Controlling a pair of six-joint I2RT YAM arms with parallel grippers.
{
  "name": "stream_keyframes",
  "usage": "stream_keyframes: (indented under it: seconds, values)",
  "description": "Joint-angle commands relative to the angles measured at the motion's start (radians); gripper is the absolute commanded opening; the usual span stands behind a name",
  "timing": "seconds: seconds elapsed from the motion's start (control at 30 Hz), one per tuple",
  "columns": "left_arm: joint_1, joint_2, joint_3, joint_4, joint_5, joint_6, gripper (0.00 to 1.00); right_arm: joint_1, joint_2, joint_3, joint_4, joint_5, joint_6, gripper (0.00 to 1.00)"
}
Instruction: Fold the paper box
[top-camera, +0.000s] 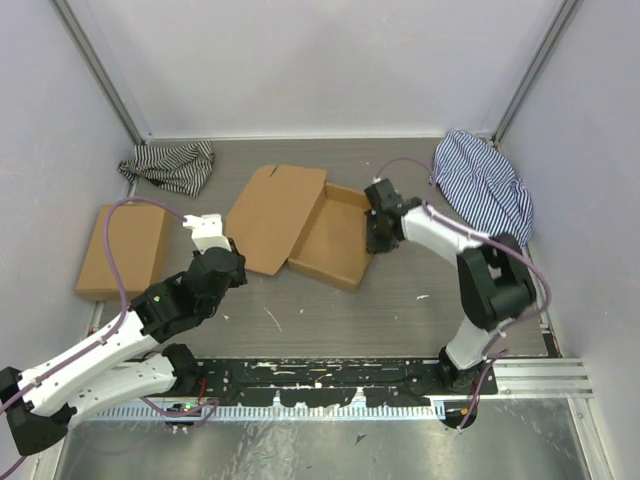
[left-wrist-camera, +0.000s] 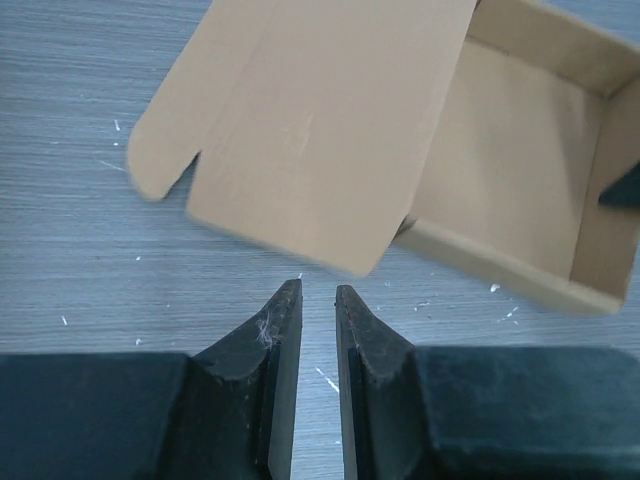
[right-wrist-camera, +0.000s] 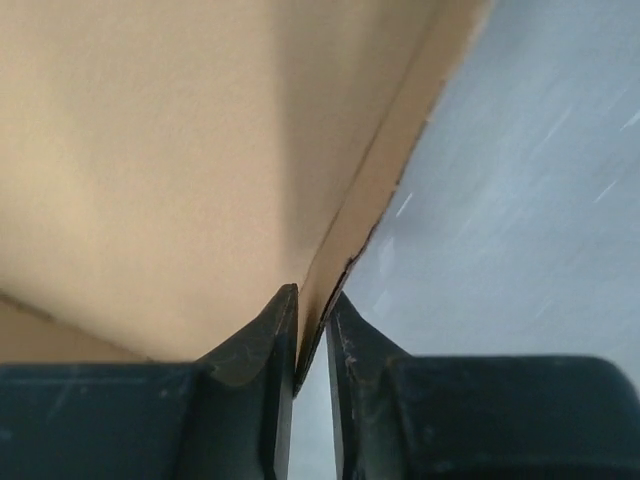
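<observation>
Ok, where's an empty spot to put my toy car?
Biggest bare patch: the front strip between the paper box and the arm bases. A thin strip runs behind it, between the black-striped cloth and the blue-striped cloth. Crowded: the middle, where the right gripper pinches the box wall, and the left, by the flat cardboard box.

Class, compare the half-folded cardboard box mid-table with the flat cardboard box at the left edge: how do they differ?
The paper box stands open, walls raised, lid spread out; the flat box lies low, nothing raised. The right hand pinches the paper box's wall; no hand touches the flat box. Both are plain brown cardboard.
</observation>
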Motion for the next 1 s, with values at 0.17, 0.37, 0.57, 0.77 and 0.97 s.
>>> stream_keyframes:
  seconds: [0.17, 0.37, 0.57, 0.77, 0.97]
  values:
    - [0.000, -0.077, -0.042, 0.021, 0.041, -0.033, 0.28, 0.438, -0.397, -0.243, 0.261, -0.187, 0.292, 0.45]
    - [-0.002, -0.060, -0.029, -0.017, 0.059, -0.053, 0.30, 0.446, -0.361, 0.044, 0.002, -0.018, 0.135, 0.58]
    - [0.000, -0.062, -0.032, -0.035, 0.053, -0.070, 0.30, 0.440, -0.320, 0.221, -0.095, 0.025, 0.012, 0.76]
    - [-0.001, -0.078, -0.035, -0.033, 0.033, -0.078, 0.30, 0.356, -0.179, 0.335, -0.050, 0.111, -0.240, 0.77]
    - [0.000, -0.103, -0.029, -0.079, 0.018, -0.083, 0.30, 0.284, 0.038, 0.415, 0.129, -0.058, -0.542, 0.77]
